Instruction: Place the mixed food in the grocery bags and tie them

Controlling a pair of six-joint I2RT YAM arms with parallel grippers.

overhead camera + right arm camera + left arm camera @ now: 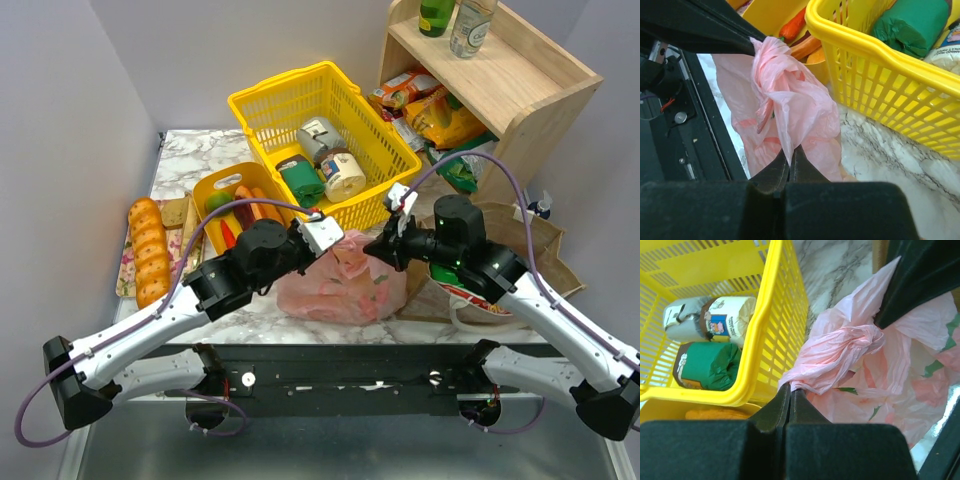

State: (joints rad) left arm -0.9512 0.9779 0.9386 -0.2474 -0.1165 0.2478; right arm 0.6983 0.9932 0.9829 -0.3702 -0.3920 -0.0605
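The pink grocery bag (340,288) lies filled on the marble table between both arms, with a twisted knot (860,337) at its top. My left gripper (338,244) is shut on one pink tail of the bag (812,367); its tips (790,386) pinch the film. From the other side my right gripper (373,250) is shut on the other tail (790,120). The brown paper bag (525,240) lies at the right with the crisp packet (468,296) in it. Toy vegetables (245,208) sit in a yellow tub.
A yellow mesh basket (262,108) holding wrapped rolls stands just behind the pink bag. A braided bread loaf (150,250) lies at the left. A wooden shelf (520,90) with bottles and packets stands at the back right.
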